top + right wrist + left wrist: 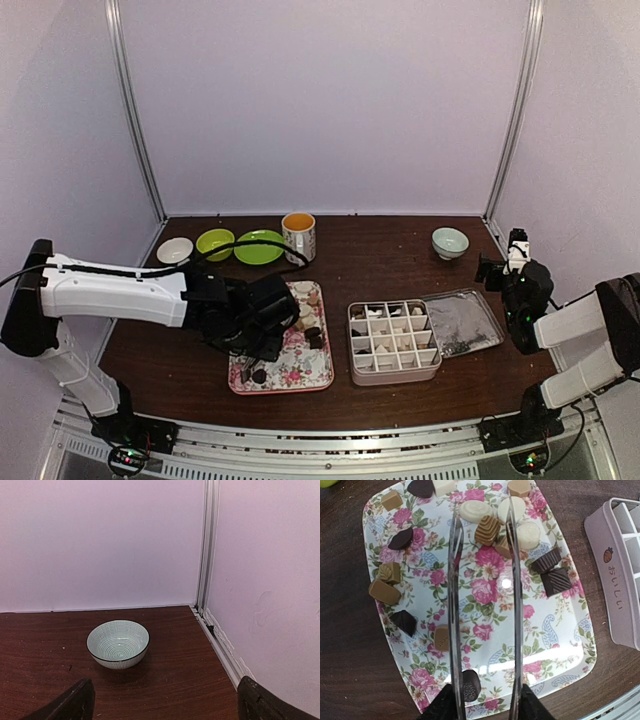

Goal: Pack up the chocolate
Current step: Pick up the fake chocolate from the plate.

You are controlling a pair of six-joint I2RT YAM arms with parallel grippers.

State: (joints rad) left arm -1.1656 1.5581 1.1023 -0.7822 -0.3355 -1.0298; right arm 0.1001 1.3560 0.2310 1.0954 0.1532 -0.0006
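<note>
Metal tongs [451, 605], clamped in the left gripper [485, 707], reach over a floral tray [560, 645] with their two blades apart and a ridged tan piece between the tips. The chocolate [487, 530] lies scattered on the tray: small dark brown, tan and white pieces, some oval, some leaf-shaped, some ridged blocks. A divided box [615, 580] sits just right of the tray. The right gripper [165, 705] hangs wide open, well away.

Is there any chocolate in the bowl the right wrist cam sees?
No: the bowl shows only its bare striped inside, with nothing lying in it.
</note>
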